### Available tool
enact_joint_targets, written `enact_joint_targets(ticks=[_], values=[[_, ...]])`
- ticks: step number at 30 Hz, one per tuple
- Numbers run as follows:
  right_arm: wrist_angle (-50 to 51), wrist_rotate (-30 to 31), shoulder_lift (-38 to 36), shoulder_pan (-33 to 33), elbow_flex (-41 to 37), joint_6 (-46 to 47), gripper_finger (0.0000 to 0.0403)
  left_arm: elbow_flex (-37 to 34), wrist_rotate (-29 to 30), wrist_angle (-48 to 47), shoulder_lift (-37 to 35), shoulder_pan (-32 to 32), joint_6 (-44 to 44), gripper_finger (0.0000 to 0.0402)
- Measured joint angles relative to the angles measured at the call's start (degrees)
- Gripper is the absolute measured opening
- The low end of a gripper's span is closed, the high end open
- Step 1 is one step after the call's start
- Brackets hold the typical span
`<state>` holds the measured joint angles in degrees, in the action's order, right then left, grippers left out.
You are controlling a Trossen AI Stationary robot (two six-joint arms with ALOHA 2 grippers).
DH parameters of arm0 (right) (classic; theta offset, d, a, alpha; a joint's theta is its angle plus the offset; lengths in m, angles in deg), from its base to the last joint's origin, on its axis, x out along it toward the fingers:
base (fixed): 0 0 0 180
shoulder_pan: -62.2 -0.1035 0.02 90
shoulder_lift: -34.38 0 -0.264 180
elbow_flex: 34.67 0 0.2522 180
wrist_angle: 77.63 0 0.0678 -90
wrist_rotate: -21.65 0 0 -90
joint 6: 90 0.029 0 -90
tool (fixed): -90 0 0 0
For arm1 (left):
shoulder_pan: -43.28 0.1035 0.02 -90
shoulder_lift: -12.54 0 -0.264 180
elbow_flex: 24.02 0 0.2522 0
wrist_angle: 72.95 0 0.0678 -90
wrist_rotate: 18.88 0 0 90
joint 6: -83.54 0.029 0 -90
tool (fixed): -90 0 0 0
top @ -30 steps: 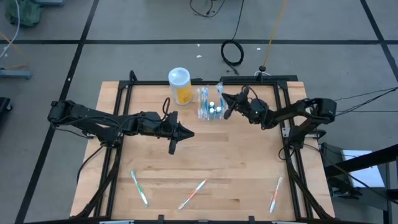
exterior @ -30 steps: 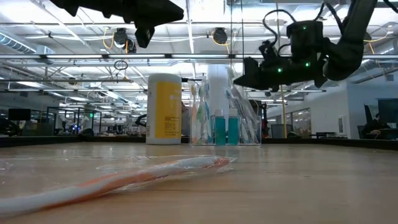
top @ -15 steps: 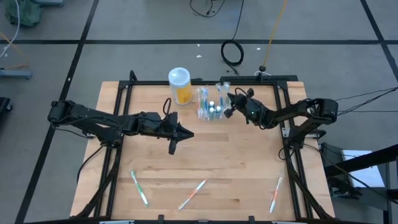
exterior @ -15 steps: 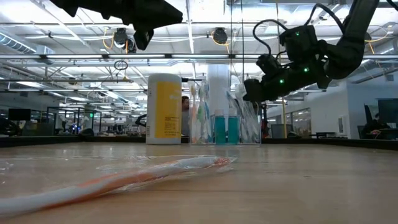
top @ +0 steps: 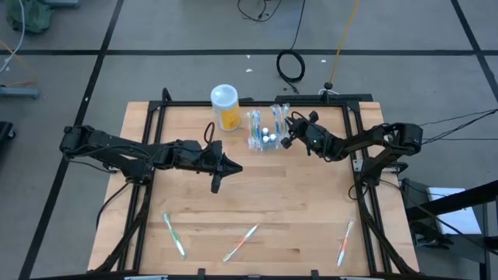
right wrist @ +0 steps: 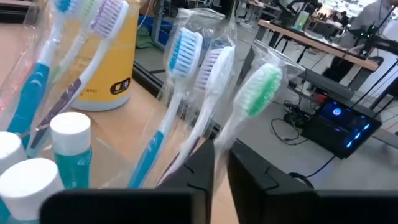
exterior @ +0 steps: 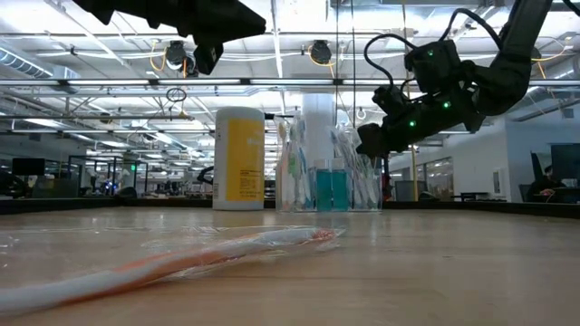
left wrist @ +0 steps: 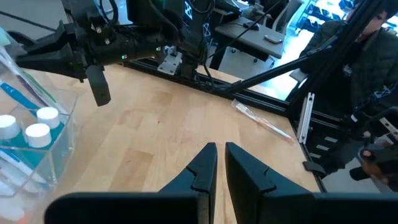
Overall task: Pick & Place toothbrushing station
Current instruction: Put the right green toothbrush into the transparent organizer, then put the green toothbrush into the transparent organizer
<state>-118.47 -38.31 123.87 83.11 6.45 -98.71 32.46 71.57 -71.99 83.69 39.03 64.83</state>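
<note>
Toothbrushing station point(top: 263, 131) stands upright at the far middle of the bench point(top: 296, 210), just beside the yellow-orange cup point(top: 225, 106) with the white top, on the cup's right-arm side. See-through holder; wrapped toothbrushes point(right wrist: 186, 81) upright in it, three white-capped teal tubes point(exterior: 329, 188) in front.

Right claw point(top: 289, 127) hangs close against the station's side away from the cup, raised off the bench at brush-head height. In its own wrist view the two fingers point(right wrist: 249, 174) sit nearly together, a thin gap between, nothing held; the wrapped brushes stand right ahead of them. Whether a finger touches the wrap: cannot tell.

Left claw point(top: 218, 180) hovers over the bench middle, nearer the front edge than the station and well apart from it. Fingers point(left wrist: 202, 168) nearly closed, narrow slit, empty.

Three wrapped toothbrushes lie flat along the front edge, well apart from the station: one on the left point(top: 173, 234), one in the middle point(top: 240, 243), one on the right point(top: 345, 242).
</note>
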Motion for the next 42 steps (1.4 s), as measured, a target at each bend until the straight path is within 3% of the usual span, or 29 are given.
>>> enact_joint_targets(ticks=[7, 13, 28, 30, 34, 39, 42], values=[[-0.66, 0.07, -0.33, 0.0, -0.02, 0.02, 0.0098, 0.0, -0.11, 0.0, 0.0, -0.19, -1.85, 0.0033], [2.04, 0.2, -5.01, -1.21, -0.06, -2.53, 0.0127, 0.0, -0.14, 0.0, 0.0, -1.6, -2.99, 0.0033], [6.91, -0.07, -21.55, -10.96, -0.04, -3.36, 0.0123, 0.02, -1.22, -1.3, 4.61, -11.16, -2.91, 0.0033], [6.89, -0.07, -22.3, -12.23, -0.04, -3.36, 0.0123, 0.02, -2.03, -5.7, 4.85, -12.23, -7.16, 0.0033], [6.66, -0.07, -22.8, -13.9, -0.04, -4.17, 0.0122, 0.02, -2.73, -16.38, 4.46, -13.53, -24.68, 0.0033], [6.73, -0.07, -22.77, -14.93, -0.04, -4.14, 0.0117, 0.07, -10.46, -30.8, 3.68, -16.61, -49.06, 0.0033], [6.72, -0.07, -22.75, -15.71, -0.04, -4.08, 0.0114, -0.05, -12.61, -37.85, 3.8, -20.6, -56.7, 0.0033]])
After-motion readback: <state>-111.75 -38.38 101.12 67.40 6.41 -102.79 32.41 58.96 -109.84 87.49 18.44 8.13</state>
